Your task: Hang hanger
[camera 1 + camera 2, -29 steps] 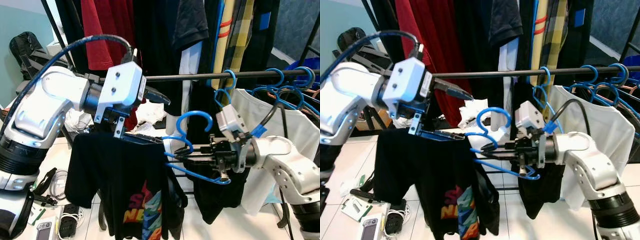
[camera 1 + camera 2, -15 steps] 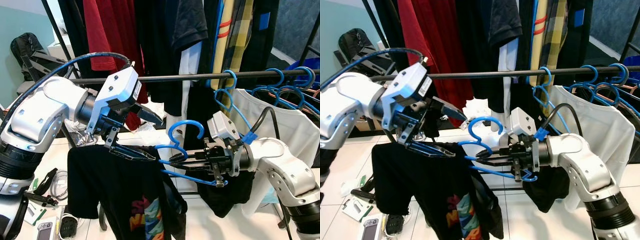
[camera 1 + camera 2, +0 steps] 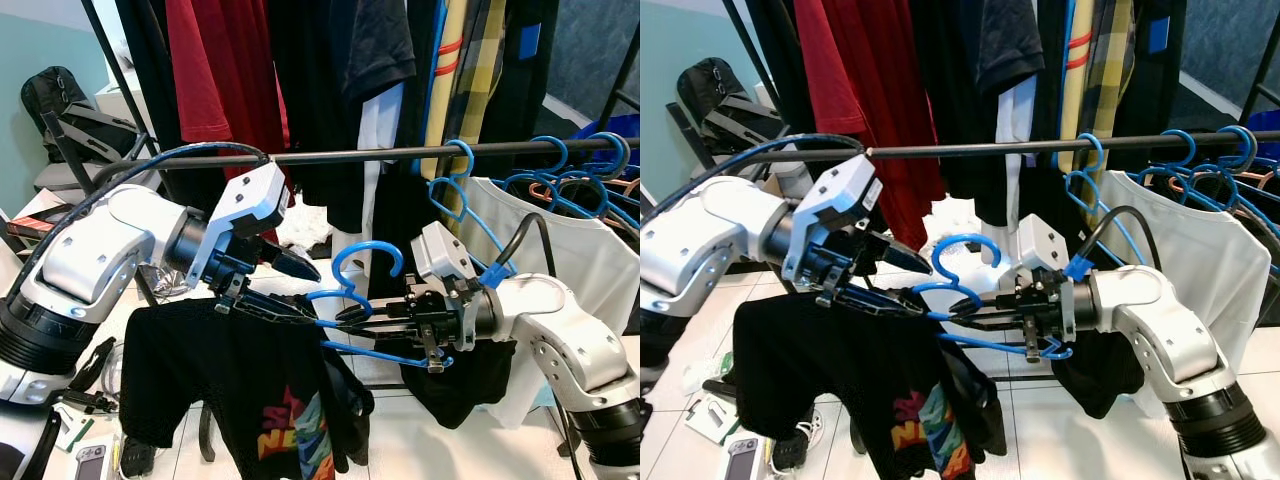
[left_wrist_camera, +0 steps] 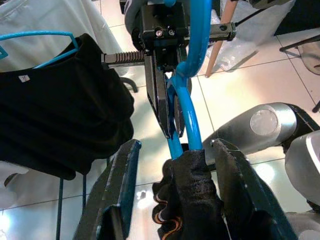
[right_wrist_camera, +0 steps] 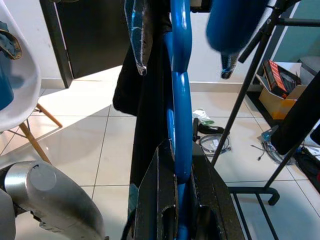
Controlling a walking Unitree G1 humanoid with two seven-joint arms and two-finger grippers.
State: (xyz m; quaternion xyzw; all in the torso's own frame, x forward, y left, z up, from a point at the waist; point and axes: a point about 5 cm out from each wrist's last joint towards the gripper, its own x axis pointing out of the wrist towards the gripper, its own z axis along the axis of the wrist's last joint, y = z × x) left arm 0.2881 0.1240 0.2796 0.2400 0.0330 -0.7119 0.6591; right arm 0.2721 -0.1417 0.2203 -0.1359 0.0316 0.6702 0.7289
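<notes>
White tiled floor point(image 3: 420, 455), teal wall point(image 3: 30, 110)

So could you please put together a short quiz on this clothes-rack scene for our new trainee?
1. True or false: the blue plastic hanger is hooked on the black metal rail.
2. Which gripper is shut on it? A) right gripper B) left gripper
3. Fill in: the left gripper's fingers straddle the black printed T-shirt, standing ____.

Key: 1 false; 2 A; 3 open.
</notes>
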